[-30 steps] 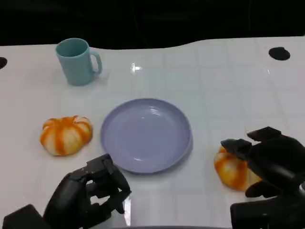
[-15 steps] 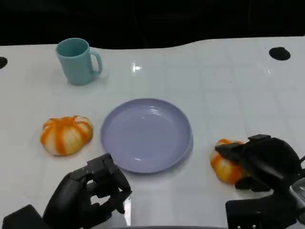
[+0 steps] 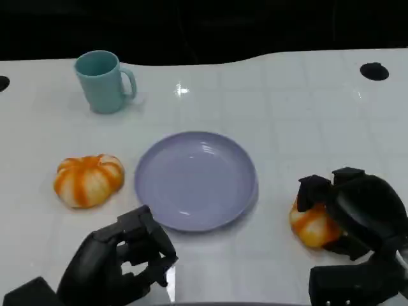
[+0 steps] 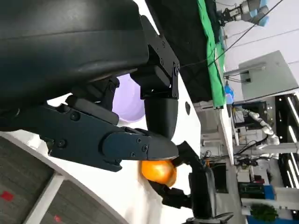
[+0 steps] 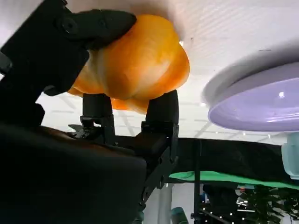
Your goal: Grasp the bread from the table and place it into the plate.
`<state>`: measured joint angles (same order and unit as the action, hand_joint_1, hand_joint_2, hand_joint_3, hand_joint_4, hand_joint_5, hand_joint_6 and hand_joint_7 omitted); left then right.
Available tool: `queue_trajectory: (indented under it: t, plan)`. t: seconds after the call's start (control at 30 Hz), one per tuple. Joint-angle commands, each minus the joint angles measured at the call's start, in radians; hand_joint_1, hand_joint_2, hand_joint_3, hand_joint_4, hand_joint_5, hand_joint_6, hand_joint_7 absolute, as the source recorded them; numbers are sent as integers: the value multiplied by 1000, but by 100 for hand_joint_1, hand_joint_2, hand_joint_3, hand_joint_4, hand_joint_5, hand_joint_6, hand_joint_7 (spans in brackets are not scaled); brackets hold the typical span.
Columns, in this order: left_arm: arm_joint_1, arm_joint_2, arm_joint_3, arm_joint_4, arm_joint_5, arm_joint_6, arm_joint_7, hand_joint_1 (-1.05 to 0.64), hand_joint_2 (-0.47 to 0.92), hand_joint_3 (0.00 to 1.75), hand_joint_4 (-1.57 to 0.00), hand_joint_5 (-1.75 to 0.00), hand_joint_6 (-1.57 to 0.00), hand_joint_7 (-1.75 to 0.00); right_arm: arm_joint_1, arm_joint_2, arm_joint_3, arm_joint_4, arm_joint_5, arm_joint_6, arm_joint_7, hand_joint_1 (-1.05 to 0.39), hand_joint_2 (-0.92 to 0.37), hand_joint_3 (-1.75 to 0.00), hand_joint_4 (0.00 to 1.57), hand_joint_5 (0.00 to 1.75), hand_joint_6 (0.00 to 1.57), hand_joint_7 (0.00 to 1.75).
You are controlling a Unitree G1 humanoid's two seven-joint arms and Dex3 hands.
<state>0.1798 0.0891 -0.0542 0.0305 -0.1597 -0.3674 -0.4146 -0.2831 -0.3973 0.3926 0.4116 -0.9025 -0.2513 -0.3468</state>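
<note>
The right hand (image 3: 357, 213) has its fingers (image 5: 161, 112) wrapped around the bread (image 3: 310, 222), half hiding it on the worktop (image 3: 287, 108) just right of the purple plate (image 3: 195, 180), while the left hand (image 3: 121, 261) sits curled on nothing.

Black hands (image 3: 360, 213), jointed blocky fingers (image 3: 312, 189)

A white table (image 3: 306, 108) ran back into darkness; behind it hung what looked like green cloth (image 4: 211, 44).
</note>
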Motion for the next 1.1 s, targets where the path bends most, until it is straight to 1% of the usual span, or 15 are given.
queue_trajectory:
  t: [0.03, 0.17, 0.23, 0.33, 0.4, 0.43, 0.5, 0.6, 0.67, 0.8, 0.83, 0.93, 1.1]
  plan:
    - [17, 6, -1, -11, 3, -1, 10, -51, 92, 31, -68, -175, -59, -156, -17, -19, -29, -10, 30, -32, -69, -12, -34, -120, 92, 175, 75, 170]
    - [18, 4, -2, -14, -16, 9, 0, -49, 92, 30, -68, -175, -59, -156, -29, -17, -40, -23, 48, -60, -91, -11, -34, -127, 95, 175, 78, 167]
    - [18, 6, -2, -17, -13, 15, 3, -49, 92, 30, -68, -175, -58, -155, -35, -13, -45, -35, 53, -68, -98, -10, -31, -131, 97, 175, 82, 164]
    - [19, 5, -3, -22, -8, 21, 8, -49, 92, 30, -68, -175, -58, -156, -50, -8, -49, -50, 61, -81, -98, -10, -30, -135, 97, 175, 81, 164]
    - [18, 2, -5, -25, -9, 26, 8, -49, 92, 30, -68, -175, -58, -156, -64, -5, -51, -59, 62, -89, -99, -12, -31, -134, 96, 175, 79, 166]
    - [18, 1, -6, -25, -9, 26, 9, -49, 92, 31, -68, -175, -59, -157, -73, -2, -51, -64, 63, -93, -100, -13, -34, -130, 96, 175, 75, 171]
    - [18, 1, -7, -25, -8, 27, 9, -49, 92, 31, -68, -175, -59, -157, -89, 4, -49, -69, 65, -104, -97, -15, -37, -124, 96, 175, 73, 174]
    - [21, 1, -9, -24, -5, 26, 11, -49, 92, 32, -68, -175, -58, -157, -118, 20, -41, -60, 75, -133, -98, -16, -36, -121, 96, 175, 71, 175]
    - [25, -1, -12, -32, -2, 33, 16, -50, 92, 32, -68, -175, -58, -158, -133, 42, -34, -55, 91, -138, -74, -18, -34, -121, 96, 175, 70, 175]
    - [29, 0, -15, -33, 6, 25, 17, -50, 92, 32, -68, -175, -58, -159, -160, 85, -12, -55, 88, -123, -42, -20, -31, -121, 96, 175, 70, 175]
    - [30, 0, -16, -36, 8, 26, 19, -51, 92, 33, -68, -175, -57, -159, -173, 97, -7, -43, 96, -134, -38, -19, -30, -122, 97, 175, 71, 175]
    - [30, 0, -19, -43, 8, 30, 19, -52, 92, 33, -67, -175, -57, -160, -226, 136, 9, 20, 114, -168, -41, -18, -31, -126, 99, 175, 73, 175]
    - [23, 2, -22, -30, -1, 22, 9, -53, 92, 32, -68, -175, -57, -160, -325, 199, 41, 132, 105, -164, -33, -20, -33, -128, 97, 175, 71, 175]
